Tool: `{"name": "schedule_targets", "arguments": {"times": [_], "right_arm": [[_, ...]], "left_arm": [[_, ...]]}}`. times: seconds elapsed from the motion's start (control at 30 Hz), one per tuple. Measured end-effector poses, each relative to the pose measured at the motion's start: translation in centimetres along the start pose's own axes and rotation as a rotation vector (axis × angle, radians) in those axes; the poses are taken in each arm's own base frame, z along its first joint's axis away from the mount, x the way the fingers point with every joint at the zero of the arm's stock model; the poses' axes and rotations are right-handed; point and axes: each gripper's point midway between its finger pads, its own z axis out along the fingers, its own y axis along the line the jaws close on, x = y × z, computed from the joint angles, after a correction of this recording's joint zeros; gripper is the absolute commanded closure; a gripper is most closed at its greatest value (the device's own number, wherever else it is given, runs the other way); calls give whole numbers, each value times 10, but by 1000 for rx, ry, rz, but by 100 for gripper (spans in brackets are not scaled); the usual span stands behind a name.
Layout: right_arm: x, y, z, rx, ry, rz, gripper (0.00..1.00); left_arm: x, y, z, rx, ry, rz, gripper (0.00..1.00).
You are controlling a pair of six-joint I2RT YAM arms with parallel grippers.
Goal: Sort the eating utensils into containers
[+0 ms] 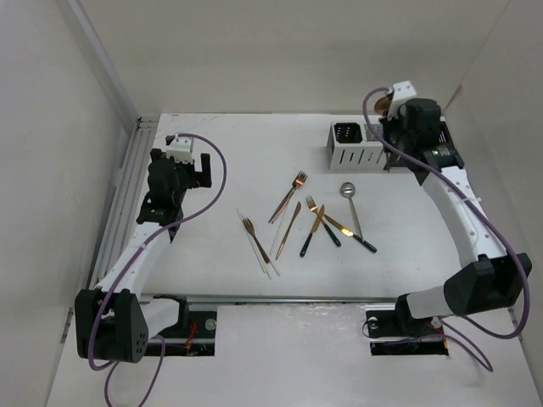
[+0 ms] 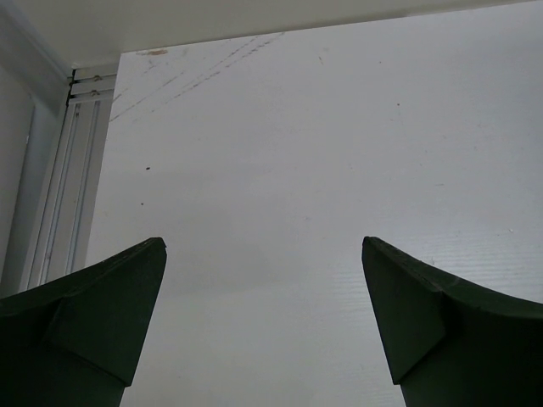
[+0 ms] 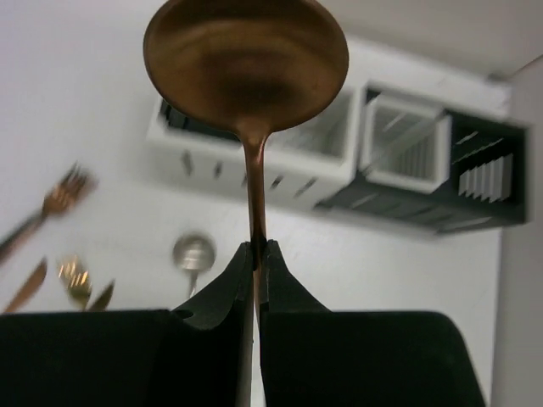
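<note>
- Left hand (image 1: 188, 170): fingers (image 2: 102, 305) spread apart, holding nothing, over bare tabletop (image 2: 280, 127) on the left side.
- Eating utensils (image 1: 289, 227): loose on the mid tabletop, apart from the containers. In order: two copper forks (image 1: 289, 195); copper knife (image 1: 287, 233); three gold pieces with black handles (image 1: 322, 225), crossing; silver spoon (image 1: 350, 203).
- Containers (image 1: 355, 156): joined slotted boxes, white then black, at the far right.
- Right hand (image 3: 257, 248): clamped on the handle of a copper spoon (image 3: 246, 64), raised near the containers.
</note>
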Motion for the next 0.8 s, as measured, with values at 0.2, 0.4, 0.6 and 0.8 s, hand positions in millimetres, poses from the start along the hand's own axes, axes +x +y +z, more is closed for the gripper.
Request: {"name": "schedule_targets", "arguments": {"times": [0.2, 0.4, 0.6, 0.8], "right_arm": [[-71, -102, 8, 223, -271, 79, 100], [-69, -190, 69, 342, -274, 111, 100], [-35, -234, 121, 384, -224, 140, 100], [-26, -246, 151, 396, -251, 145, 100]], "left_arm": [[-8, 1, 3, 0, 4, 10, 1], [-14, 1, 13, 2, 19, 9, 5], [2, -1, 36, 7, 98, 8, 5], [11, -2, 65, 7, 158, 10, 5]]}}
